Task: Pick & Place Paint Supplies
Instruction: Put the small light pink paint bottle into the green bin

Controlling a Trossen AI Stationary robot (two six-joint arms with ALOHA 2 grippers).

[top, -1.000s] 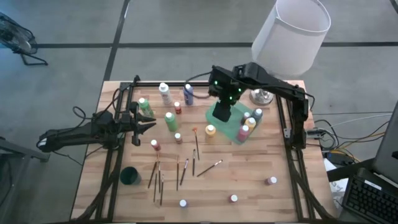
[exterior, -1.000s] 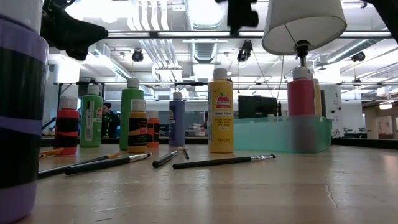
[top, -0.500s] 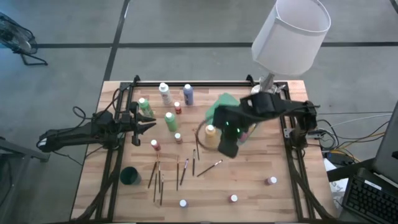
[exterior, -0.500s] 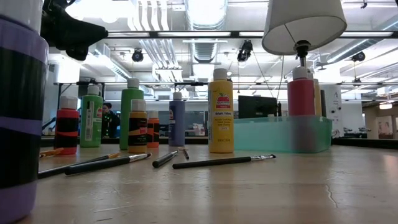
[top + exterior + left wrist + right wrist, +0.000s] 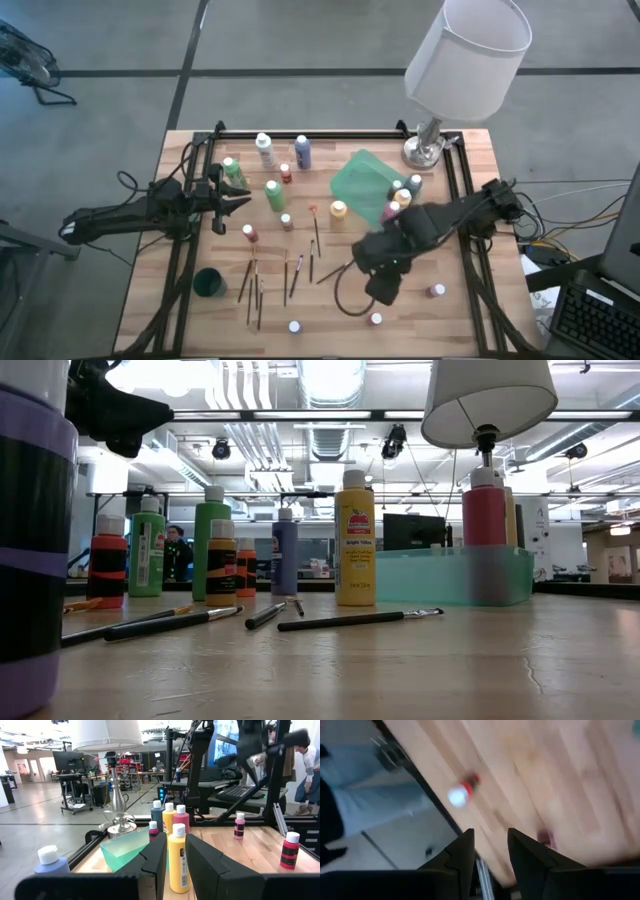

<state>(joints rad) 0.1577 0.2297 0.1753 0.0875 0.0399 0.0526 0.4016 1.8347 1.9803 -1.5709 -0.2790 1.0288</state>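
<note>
High view: the paint bottles are spread over the desk (image 5: 440, 325). Four bottles (image 5: 403, 194) stand bunched in the green tray (image 5: 358, 180), close to the lamp (image 5: 466, 55). A yellow bottle (image 5: 338, 210) stands just beside the tray. More bottles stand toward the left side — a white one (image 5: 264, 148), a blue one (image 5: 303, 150) and a tall green one (image 5: 274, 194). Three small bottles stand apart near the front edge, and one of them, a red bottle (image 5: 376, 320), is just beside the right end effector (image 5: 383, 291). The brushes (image 5: 290, 275) lie flat in a loose bunch in the middle of the desk, near a small dark green cup (image 5: 209, 283).

The right end effector hangs over the desk near the front with nothing between its fingers (image 5: 460, 857) — a gap shows between them, so it is open. Its wrist view shows the red bottle (image 5: 462, 791) below it.

The left end effector (image 5: 243, 200) waits at the left side by the green bottles. Its fingers (image 5: 152, 857) stand a little apart and hold nothing, and the yellow bottle (image 5: 178, 857) shows through the gap.
</note>
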